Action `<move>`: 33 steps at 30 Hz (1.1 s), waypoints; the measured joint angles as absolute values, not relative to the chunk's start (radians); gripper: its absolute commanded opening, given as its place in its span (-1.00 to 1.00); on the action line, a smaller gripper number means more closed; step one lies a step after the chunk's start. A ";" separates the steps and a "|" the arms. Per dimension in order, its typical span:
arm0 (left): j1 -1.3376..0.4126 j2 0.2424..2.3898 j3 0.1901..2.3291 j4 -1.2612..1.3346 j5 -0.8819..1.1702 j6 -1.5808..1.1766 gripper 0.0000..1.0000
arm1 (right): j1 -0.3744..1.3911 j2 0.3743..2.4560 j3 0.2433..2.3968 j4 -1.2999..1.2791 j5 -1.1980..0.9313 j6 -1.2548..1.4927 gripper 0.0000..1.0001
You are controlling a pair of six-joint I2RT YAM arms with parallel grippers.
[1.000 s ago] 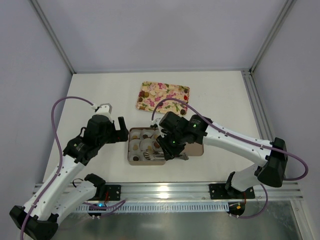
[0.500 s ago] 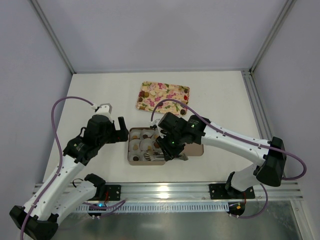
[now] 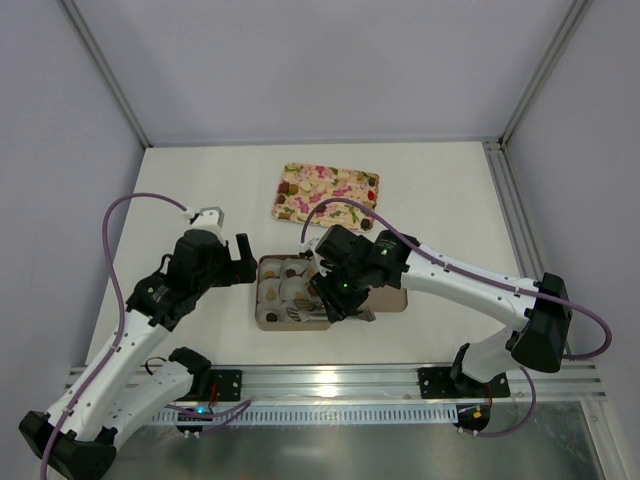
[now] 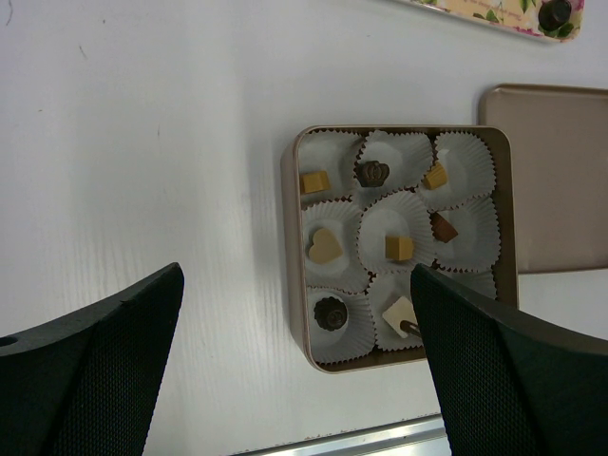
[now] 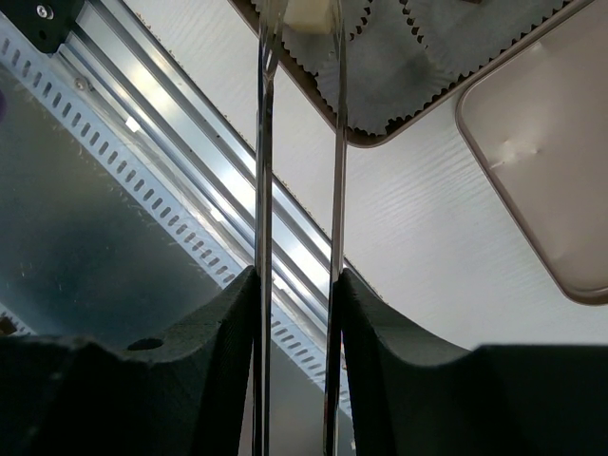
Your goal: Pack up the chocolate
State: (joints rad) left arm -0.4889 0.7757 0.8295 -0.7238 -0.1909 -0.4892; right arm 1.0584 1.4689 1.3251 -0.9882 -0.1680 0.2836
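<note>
The square brown box (image 4: 296,285) holds white paper cups with several chocolate pieces: a dark round one (image 4: 331,313), a tan heart (image 4: 325,245), a cream one (image 4: 399,311). My right gripper (image 5: 296,304) is shut on metal tongs (image 5: 263,190). The tongs' tips reach into the box (image 3: 266,318) and stand either side of the cream chocolate (image 5: 306,11), which lies in a cup. I cannot tell if they touch it. My left gripper (image 4: 299,380) hangs open and empty, left of the box. More chocolate lies on the flowered tray (image 3: 327,193).
The box's flat brown lid (image 4: 551,180) lies just right of the box, under my right arm (image 3: 440,272). The aluminium rail (image 5: 190,180) runs along the table's near edge, close to the box. Frame posts stand at the far corners.
The tongs' arms have spread slightly as my right gripper eased wider, and that arm has crept a little left. The left arm has not moved.
</note>
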 measured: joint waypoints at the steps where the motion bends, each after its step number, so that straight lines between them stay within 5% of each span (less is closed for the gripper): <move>1: -0.488 0.776 0.830 -0.724 -0.191 -0.489 1.00 | 1.058 1.469 1.325 -0.988 -0.168 0.284 -0.17; 25: -0.488 0.775 0.830 -0.724 -0.191 -0.489 0.99 | 1.029 1.467 1.370 -0.987 -0.146 0.283 -0.17; 33: -0.488 0.767 0.830 -0.724 -0.190 -0.489 0.99 | 0.745 1.393 1.370 -0.976 -0.189 0.258 -0.17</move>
State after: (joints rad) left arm -0.4885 0.7673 0.8295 -0.7238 -0.1898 -0.4892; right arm 0.7452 1.3930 1.3705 -0.9764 -0.1890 0.2581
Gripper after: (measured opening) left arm 0.996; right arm 0.417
